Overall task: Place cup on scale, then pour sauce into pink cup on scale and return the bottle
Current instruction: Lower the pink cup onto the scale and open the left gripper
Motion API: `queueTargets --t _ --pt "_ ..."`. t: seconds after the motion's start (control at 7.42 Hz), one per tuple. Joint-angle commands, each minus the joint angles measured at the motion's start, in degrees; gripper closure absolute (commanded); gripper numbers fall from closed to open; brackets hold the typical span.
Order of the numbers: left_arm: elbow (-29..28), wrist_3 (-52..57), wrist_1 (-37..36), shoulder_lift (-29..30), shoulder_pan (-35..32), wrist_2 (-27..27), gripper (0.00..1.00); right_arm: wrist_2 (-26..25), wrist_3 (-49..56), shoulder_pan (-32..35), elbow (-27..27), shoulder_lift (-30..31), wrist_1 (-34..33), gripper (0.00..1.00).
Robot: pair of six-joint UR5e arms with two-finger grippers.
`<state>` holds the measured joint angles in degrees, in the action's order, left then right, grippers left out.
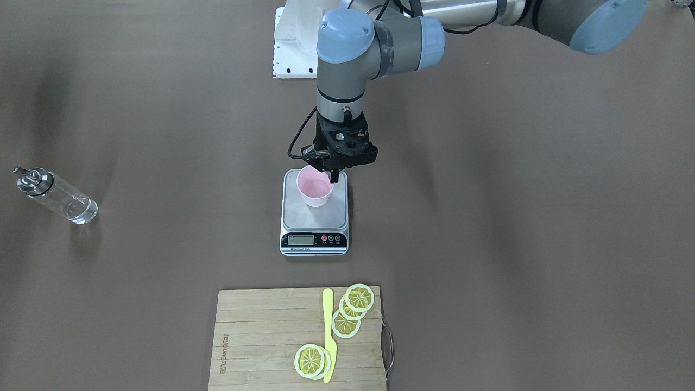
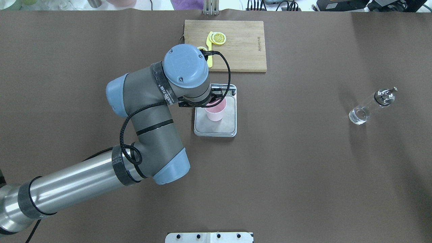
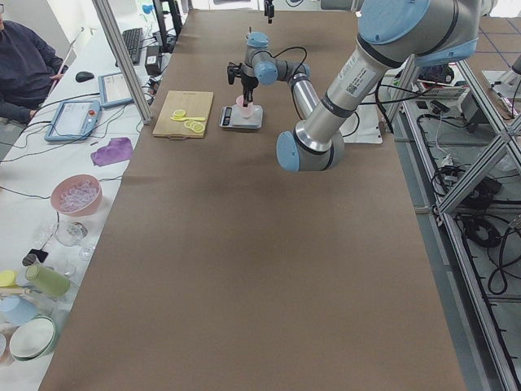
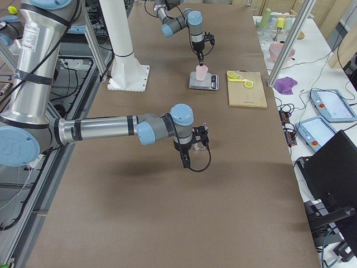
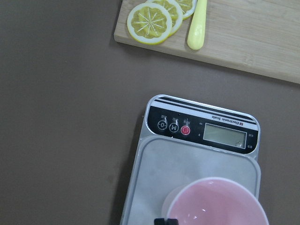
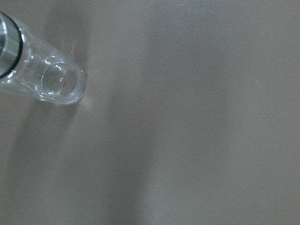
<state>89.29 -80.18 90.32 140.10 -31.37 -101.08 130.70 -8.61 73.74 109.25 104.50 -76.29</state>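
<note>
The pink cup (image 1: 314,190) stands upright on the steel platform of the scale (image 1: 315,218) at mid-table. My left gripper (image 1: 333,176) comes straight down onto the cup's rim on the robot's left, fingers close together and pinching the rim. The left wrist view shows the cup (image 5: 215,204), the scale (image 5: 173,164) and one fingertip (image 5: 166,221) at the rim. The clear glass bottle (image 1: 57,195) with a metal spout stands on the robot's right. My right gripper (image 4: 192,146) shows only in the exterior left and right views, next to the bottle (image 4: 198,147); I cannot tell its state.
A bamboo cutting board (image 1: 260,336) with lemon slices (image 1: 359,297) and a yellow knife (image 1: 328,331) lies just past the scale. A white mounting plate (image 1: 293,49) sits at the robot's base. Brown table surface lies between scale and bottle.
</note>
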Motion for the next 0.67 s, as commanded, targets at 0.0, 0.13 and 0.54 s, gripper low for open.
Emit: queueTargets --t 0.0,0.13,0.54 --pt "0.00 -0.07 0.46 -0.18 0.25 0.00 1.00 0.00 0.00 0.00 0.00 0.00 0.09 0.00" --pt "0.00 0.02 1.77 -0.44 0.17 0.00 1.00 0.00 0.00 0.00 0.00 0.00 0.09 0.00" --pt "0.44 0.54 3.01 -0.53 0.25 0.09 0.03 0.00 0.00 0.00 0.00 0.00 0.09 0.00"
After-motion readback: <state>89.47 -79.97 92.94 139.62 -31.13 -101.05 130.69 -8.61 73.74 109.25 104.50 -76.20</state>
